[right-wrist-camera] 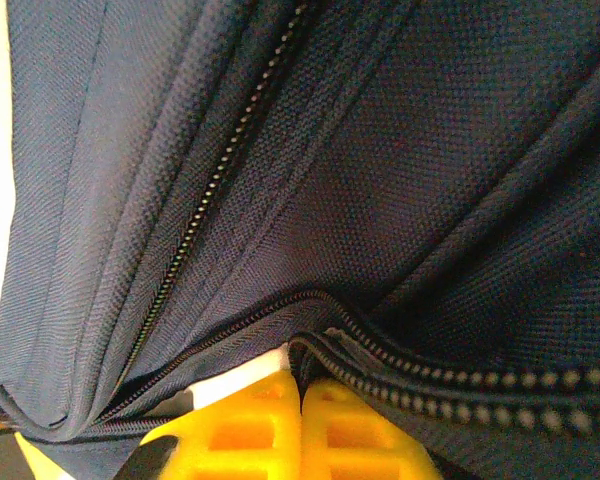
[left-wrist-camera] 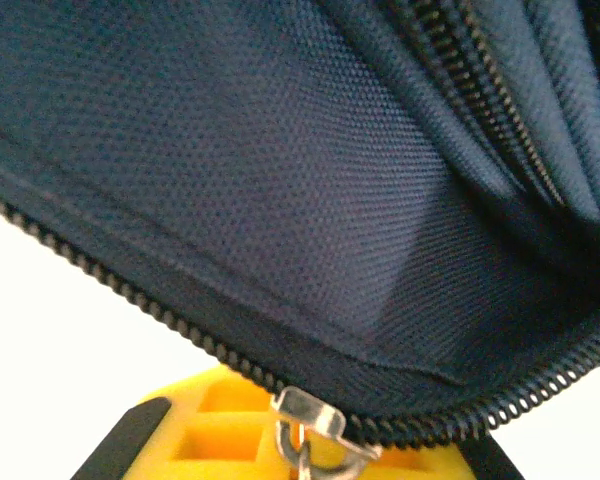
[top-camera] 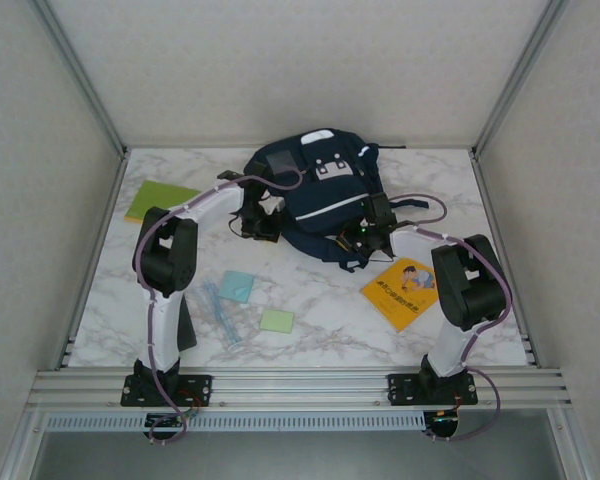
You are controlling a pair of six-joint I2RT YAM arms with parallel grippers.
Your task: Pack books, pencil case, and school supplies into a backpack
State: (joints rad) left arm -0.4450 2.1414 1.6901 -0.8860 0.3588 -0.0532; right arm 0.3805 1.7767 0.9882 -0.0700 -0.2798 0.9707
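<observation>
In mid-frame, the backpack (top-camera: 315,190) is gripped at its zippered rim by the clenched left hand (top-camera: 263,222) and right hand (top-camera: 365,236), seemingly so its mouth is spread.

**Place:** robot laboratory test cell, indoors.

**Enclosure:** pale textured panels (top-camera: 300,60) stand at the back and along both sides. Silver aluminium profile posts (top-camera: 80,75) run up the two rear corners.

**Work surface:** white marble-patterned tabletop (top-camera: 330,300), boxed in by the panels on three sides.

**Front edge:** slotted aluminium rail (top-camera: 300,385) across the full width, with a ribbed strip (top-camera: 300,422) just below it.

**Fixtures:** two white-and-black robot arms, left arm (top-camera: 165,255) and right arm (top-camera: 470,280). Each is bolted to the rail on a black base plate (top-camera: 165,388).

**Wiring:** lilac cables (top-camera: 152,330) run along both arms and loop down at the bases.

**Lighting:** bright and even.
</observation>
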